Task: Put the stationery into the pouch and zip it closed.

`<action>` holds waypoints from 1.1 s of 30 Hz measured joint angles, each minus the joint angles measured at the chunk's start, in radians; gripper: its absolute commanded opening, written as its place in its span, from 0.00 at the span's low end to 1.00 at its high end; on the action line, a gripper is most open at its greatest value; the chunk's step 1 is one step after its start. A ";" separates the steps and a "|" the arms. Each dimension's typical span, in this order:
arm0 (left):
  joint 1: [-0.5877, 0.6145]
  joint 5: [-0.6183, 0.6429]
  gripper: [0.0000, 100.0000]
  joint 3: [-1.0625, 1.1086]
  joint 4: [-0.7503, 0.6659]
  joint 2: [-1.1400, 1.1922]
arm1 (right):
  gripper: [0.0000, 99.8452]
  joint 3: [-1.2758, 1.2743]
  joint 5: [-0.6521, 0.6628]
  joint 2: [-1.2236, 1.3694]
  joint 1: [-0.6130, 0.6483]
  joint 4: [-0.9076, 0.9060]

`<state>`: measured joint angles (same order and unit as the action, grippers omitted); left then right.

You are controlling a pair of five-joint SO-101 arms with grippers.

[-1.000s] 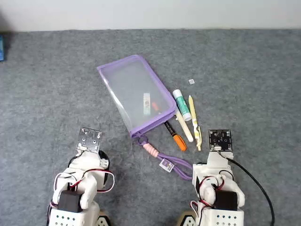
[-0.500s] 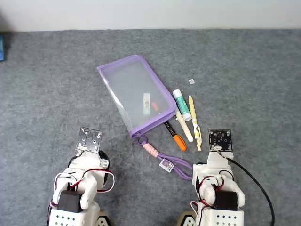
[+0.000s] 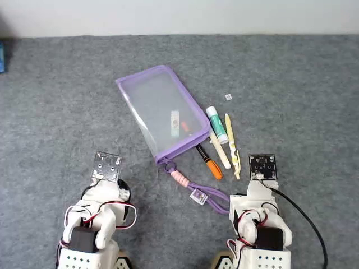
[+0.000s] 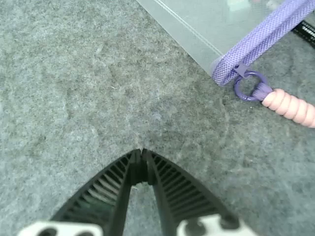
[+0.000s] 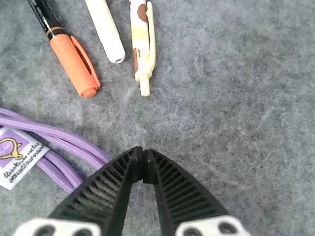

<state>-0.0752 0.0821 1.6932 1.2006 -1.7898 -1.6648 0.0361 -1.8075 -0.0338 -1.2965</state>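
Note:
A clear pouch with purple trim [image 3: 162, 115] lies slanted at the table's middle, with a small item inside it. Its zipper ring and pink pull [image 4: 288, 101] sit at the near corner, and a purple cord [image 3: 210, 193] trails toward the right arm. Beside the pouch lie an orange-capped marker [image 3: 210, 163], a white pen [image 3: 220, 151], a green-and-white glue stick [image 3: 217, 125] and a yellow patterned pen [image 3: 231, 144]. My left gripper [image 4: 142, 151] rests shut on the mat, short of the pouch corner. My right gripper [image 5: 142, 149] is shut just short of the marker [image 5: 74, 56] and patterned pen [image 5: 141, 42].
Grey felt mat [image 3: 291, 89] covers the table. A tiny white scrap [image 3: 228, 97] lies beyond the glue stick. A white tag [image 5: 17, 157] hangs on the purple cord [image 5: 54, 147] close to my right gripper. A blue object [image 3: 2, 56] sits at the far left edge.

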 measured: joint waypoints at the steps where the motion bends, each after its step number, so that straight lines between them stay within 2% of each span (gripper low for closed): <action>1: 0.000 0.000 0.02 0.000 0.000 0.000 | 0.01 0.000 0.000 0.000 0.000 0.000; 22: 0.000 0.000 0.02 0.000 0.000 0.000 | 0.01 0.000 0.000 0.000 0.000 0.000; 26: 0.000 0.000 0.02 0.000 0.000 0.000 | 0.01 0.012 0.121 0.002 -0.011 -0.005; 33: 0.000 0.000 0.02 0.000 0.000 0.000 | 0.01 0.121 0.178 0.081 -0.043 -0.029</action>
<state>-0.0752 0.0821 1.6932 1.2006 -1.7898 -1.5436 0.2140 -1.7261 -0.0767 -1.3257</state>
